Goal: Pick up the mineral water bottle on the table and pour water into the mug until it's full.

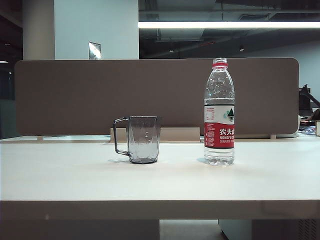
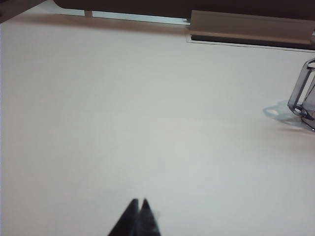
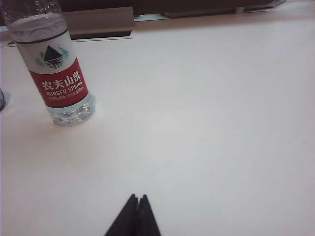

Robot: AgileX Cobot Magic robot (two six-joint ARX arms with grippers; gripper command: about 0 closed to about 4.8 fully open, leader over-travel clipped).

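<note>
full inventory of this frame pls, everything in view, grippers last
mineral water bottle: 1, clear with red-and-white label and red neck ring, upright on the table, right of the mug, apart from it
mug: 1, transparent smoky grey, upright left of the bottle, handle turned away from the bottle
table: 1, off-white, carries both
partition panel: 1, grey-brown, along the table's far edge
cable slot: 1, beige, in the table near the panel
left gripper: 1, black, shut, over bare table, mug handle off to one side
right gripper: 1, black, shut, over bare table short of the bottle
</note>
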